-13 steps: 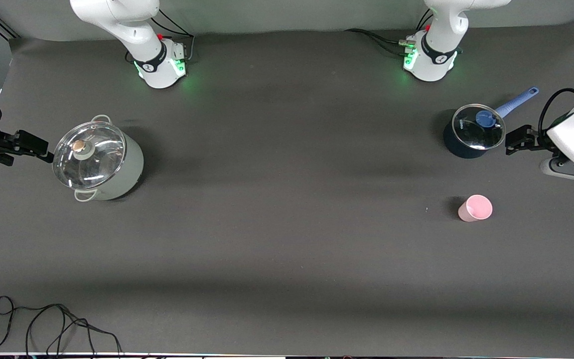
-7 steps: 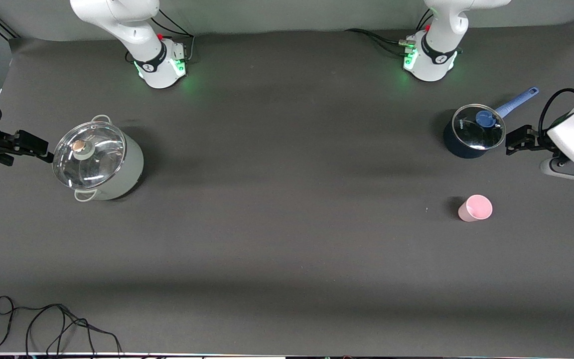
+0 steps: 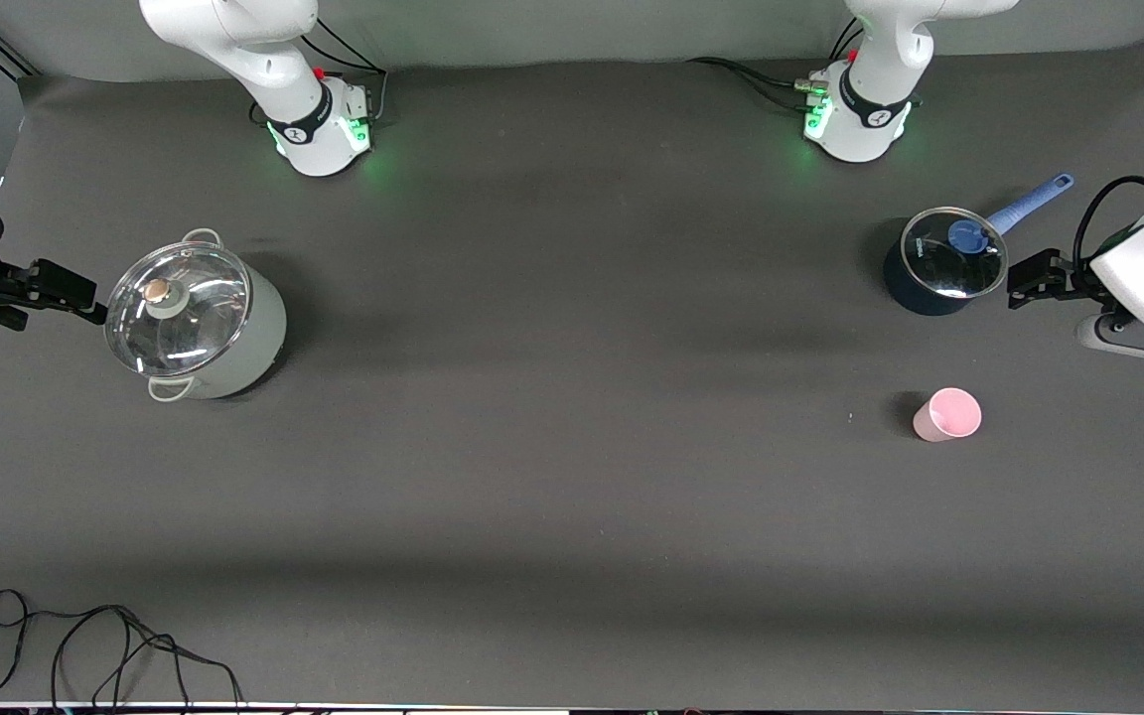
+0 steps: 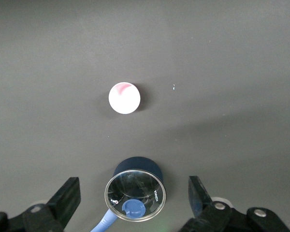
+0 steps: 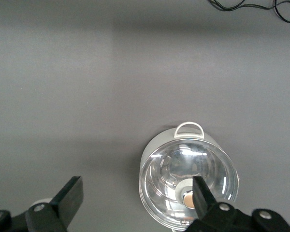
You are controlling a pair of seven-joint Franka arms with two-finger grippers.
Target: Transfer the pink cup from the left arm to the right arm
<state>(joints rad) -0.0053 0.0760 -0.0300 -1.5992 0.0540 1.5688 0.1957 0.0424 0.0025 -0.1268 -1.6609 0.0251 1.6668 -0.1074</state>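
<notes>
The pink cup stood upright, mouth up, nearer the front camera than the blue saucepan. My left gripper hung spread over that saucepan, far closer than my right gripper, spread beside the grey pot.

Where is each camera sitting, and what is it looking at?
Front view: high across the table, facing both arm bases; shows the pink cup, both pots and both arms.
Left wrist view: on the left arm, looking down past the open left tool at the cup and blue pot.
Right wrist view: looks down past the open right tool at the white pot.
</notes>
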